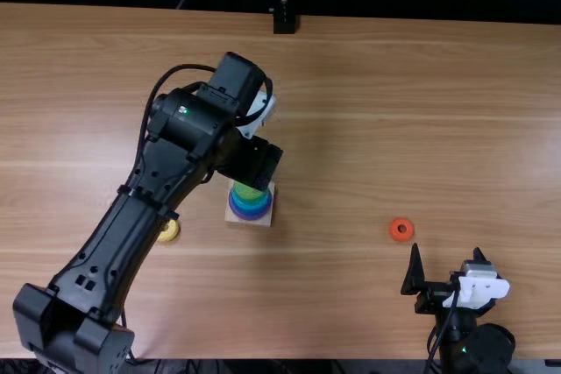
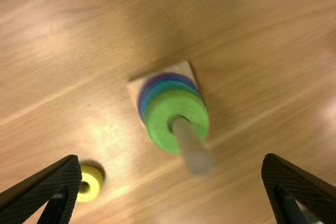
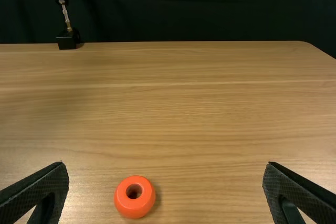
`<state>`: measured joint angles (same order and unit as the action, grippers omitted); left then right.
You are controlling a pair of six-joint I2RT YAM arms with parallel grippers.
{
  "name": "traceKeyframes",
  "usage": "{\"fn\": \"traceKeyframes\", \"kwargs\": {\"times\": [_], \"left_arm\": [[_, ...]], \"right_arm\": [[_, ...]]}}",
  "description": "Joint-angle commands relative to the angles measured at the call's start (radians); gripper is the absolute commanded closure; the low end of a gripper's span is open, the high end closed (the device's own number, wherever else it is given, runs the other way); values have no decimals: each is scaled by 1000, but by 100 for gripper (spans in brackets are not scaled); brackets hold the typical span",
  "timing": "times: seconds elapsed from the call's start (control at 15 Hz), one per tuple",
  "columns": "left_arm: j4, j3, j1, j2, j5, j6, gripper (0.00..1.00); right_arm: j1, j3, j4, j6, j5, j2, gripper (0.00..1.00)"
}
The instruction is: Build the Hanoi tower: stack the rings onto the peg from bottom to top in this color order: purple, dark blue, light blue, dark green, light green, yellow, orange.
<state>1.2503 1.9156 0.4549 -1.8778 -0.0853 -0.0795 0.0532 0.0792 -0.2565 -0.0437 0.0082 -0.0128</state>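
In the top view I have the left arm point(image 1: 131, 216) slanting toward one o'clock, partly over the yellow ring point(image 1: 169, 230); its gripper point(image 1: 254, 162) hangs over the ring stack point(image 1: 251, 206) and blocks my sight of its far part. From the stack, the yellow ring lies between eight and nine o'clock, the orange ring point(image 1: 401, 229) just past three, and a black stand point(image 1: 284, 22) at the table's point(image 1: 421, 111) far edge just past twelve. The right gripper point(image 1: 446, 250) sits at four o'clock from the orange ring, claw apart. My left wrist view gives that claw as apart too, holding nothing, above the stack: smooth, flat-topped light green ring point(image 2: 164, 129) over blue and purple, on a square pale wooden base point(image 2: 137, 88), a round pale peg point(image 2: 190, 140) rising through the hole. In my right wrist view, the orange ring is rounded and glossy on streaky wood grain; the fingers point(image 3: 39, 187) are finely textured, and a dark cloth point(image 3: 184, 6) hangs beyond.
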Motion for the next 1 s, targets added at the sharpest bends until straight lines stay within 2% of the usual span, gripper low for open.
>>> {"fn": "traceKeyframes", "kwargs": {"times": [0.0, 0.2, 0.4, 0.53, 0.67, 0.8, 0.87, 0.93], "left_arm": [[-24, 14, -39, 12, -3, 2, 0], [-41, 2, -121, 75, -38, 0, 0], [-43, -81, -206, 166, -42, 2, 0], [-87, -199, -254, 232, -29, 2, 0], [-192, -363, -286, 328, -23, 2, 0], [-230, -489, -294, 378, -16, 0, 0], [-221, -527, -295, 388, 6, 0, 0], [-216, -566, -295, 388, 45, 0, 0]], "right_arm": [[8, -68, -72, 3, 7, 13, 0], [8, -67, -72, 3, 7, 13, 0], [8, -68, -72, 3, 7, 13, 0], [8, -68, -72, 3, 7, 13, 0], [8, -67, -72, 1, 7, 13, 0], [8, -68, -72, 3, 7, 13, 0], [8, -67, -72, 3, 7, 13, 0], [8, -68, -72, 3, 7, 13, 0]]}}
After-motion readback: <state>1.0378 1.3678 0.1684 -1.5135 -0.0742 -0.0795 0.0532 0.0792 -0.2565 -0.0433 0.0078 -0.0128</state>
